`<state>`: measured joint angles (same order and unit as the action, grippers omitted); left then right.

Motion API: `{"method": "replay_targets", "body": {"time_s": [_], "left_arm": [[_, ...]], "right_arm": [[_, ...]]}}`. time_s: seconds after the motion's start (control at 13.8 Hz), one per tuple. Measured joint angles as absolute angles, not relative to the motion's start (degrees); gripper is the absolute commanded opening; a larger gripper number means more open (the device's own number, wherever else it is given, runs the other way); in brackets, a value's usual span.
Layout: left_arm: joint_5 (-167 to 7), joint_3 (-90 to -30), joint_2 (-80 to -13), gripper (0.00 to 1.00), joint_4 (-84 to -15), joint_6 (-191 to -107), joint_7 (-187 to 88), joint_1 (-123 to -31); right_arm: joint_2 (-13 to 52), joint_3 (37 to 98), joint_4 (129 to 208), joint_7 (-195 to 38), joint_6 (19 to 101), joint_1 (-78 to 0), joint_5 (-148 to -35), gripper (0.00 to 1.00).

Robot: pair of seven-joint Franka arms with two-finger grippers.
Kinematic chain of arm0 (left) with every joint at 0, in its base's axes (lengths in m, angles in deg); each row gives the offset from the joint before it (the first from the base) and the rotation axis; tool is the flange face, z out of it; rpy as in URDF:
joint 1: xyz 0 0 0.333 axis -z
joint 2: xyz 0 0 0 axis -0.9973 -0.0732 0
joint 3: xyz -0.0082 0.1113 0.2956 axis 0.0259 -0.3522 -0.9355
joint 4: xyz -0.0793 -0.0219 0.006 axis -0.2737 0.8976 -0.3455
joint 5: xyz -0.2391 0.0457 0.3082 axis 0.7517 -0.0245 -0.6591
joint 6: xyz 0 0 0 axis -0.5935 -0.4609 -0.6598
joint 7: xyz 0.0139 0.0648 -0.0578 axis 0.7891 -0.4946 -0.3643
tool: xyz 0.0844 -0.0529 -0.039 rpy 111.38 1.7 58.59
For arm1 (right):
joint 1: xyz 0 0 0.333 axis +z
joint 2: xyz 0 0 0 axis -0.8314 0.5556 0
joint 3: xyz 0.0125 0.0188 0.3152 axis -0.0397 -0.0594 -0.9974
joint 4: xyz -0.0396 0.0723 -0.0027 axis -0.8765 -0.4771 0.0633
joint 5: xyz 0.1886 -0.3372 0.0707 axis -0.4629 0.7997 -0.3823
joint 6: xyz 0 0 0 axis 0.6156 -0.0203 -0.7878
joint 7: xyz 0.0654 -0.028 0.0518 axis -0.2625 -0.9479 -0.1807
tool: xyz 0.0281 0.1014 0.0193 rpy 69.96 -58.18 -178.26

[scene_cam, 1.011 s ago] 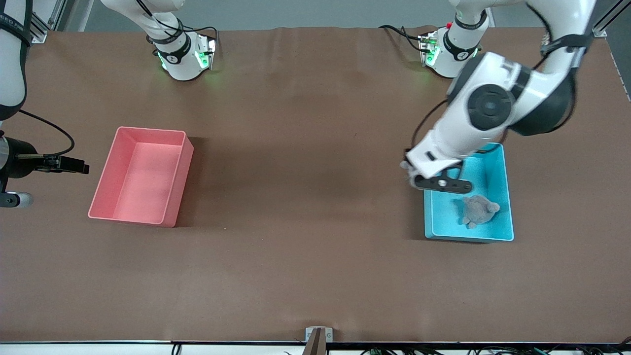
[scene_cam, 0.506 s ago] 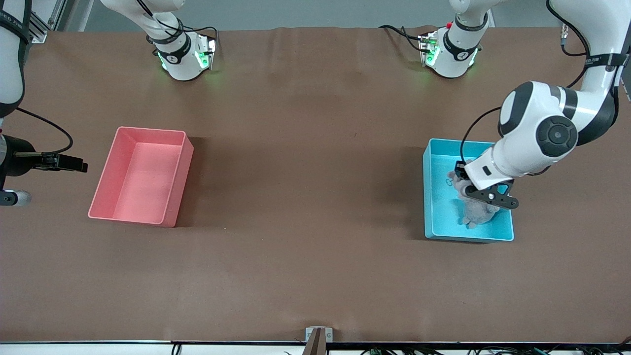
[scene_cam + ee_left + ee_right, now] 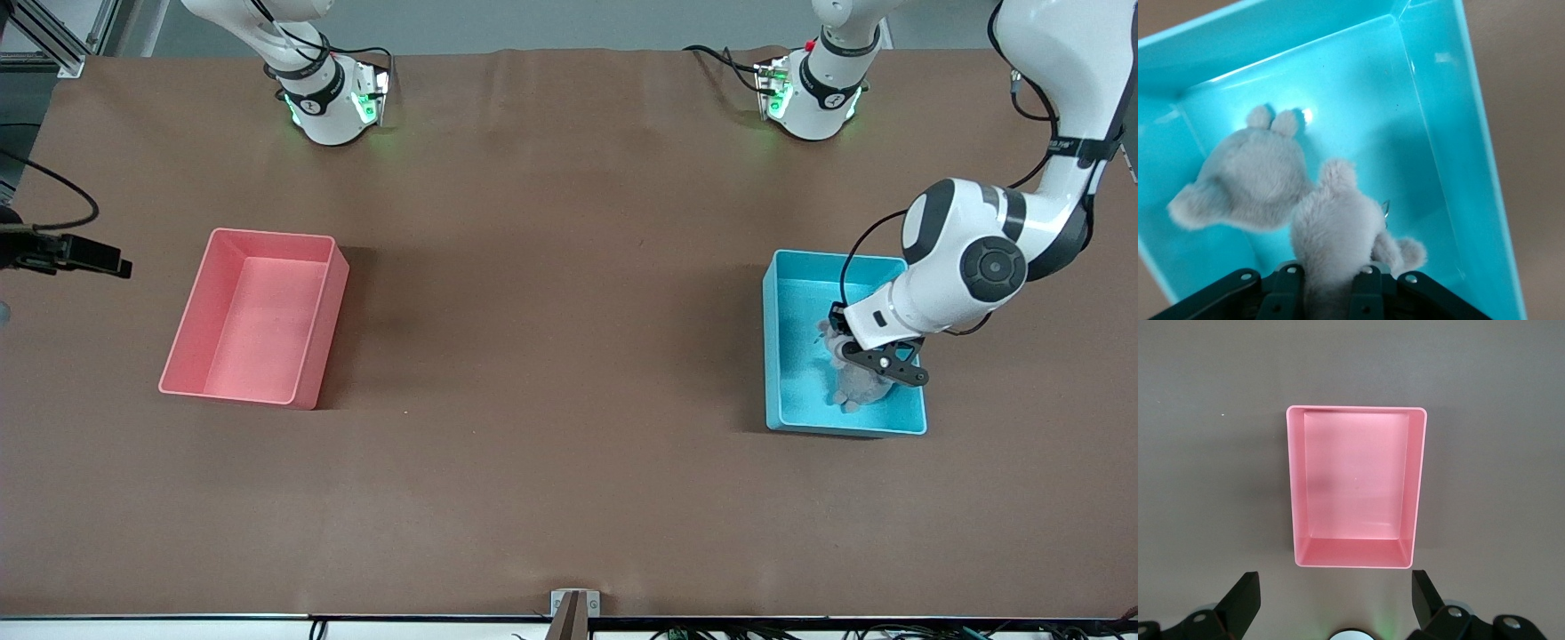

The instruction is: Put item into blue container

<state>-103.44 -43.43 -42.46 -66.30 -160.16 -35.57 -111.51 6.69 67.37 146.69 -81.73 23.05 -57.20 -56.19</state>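
Observation:
The blue container (image 3: 772,356) stands toward the left arm's end of the table. One grey plush toy (image 3: 861,388) lies on its floor, also seen in the left wrist view (image 3: 1251,177). My left gripper (image 3: 845,348) hangs low over the container, shut on a second grey plush toy (image 3: 1335,227). That toy dangles inside the blue walls (image 3: 1451,133), beside the lying one. My right gripper (image 3: 1336,597) waits open and empty, high over the table by the pink bin.
A pink bin (image 3: 331,293) of the same size stands toward the right arm's end of the table, with nothing in it (image 3: 1418,487). Brown table covering lies between the two bins.
The left arm swung from the container's corner to over its middle and came lower, carrying the plush toy. The right hand drifted a little toward the robots' bases.

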Motion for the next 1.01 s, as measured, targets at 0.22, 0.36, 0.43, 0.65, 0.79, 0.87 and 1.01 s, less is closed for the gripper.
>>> {"method": "replay_targets", "body": {"time_s": [0.22, 0.36, 0.43, 0.65, 0.79, 0.87, 1.01], "left_arm": [[-108.28, -43.44, -47.46, 0.20, -66.17, -163.42, -37.93, -111.50], [-110.24, -43.43, -48.91, 0.72, -65.90, -163.83, -39.29, -111.48], [-110.38, -43.43, -48.99, 0.99, -65.69, -163.83, -39.40, -111.50], [-110.45, -43.41, -48.54, 1.00, -64.22, -163.75, -39.42, -111.80], [-110.45, -43.26, -46.65, 1.00, -62.94, -161.35, -39.42, -112.55], [-110.26, -42.97, -45.02, 1.00, -61.87, -158.27, -39.42, -112.82], [-107.87, -42.13, -41.11, 1.00, -58.80, -150.72, -39.42, -112.90]], "right_arm": [[5.29, 67.48, 146.84, -81.73, 22.34, -57.18, -56.27, 1.00], [4.31, 67.52, 146.85, -81.73, 21.86, -57.18, -56.42, 1.00], [3.93, 67.52, 146.87, -81.73, 21.23, -57.18, -56.44, 1.00], [2.75, 67.51, 146.91, -81.72, 19.93, -57.03, -56.47, 1.00], [1.94, 67.50, 147.23, -81.72, 18.60, -56.51, -56.47, 1.00], [1.71, 67.50, 147.51, -81.72, 18.44, -56.36, -56.47, 1.00], [0.84, 67.50, 148.98, -81.72, 18.44, -56.32, -56.47, 1.00]]}}
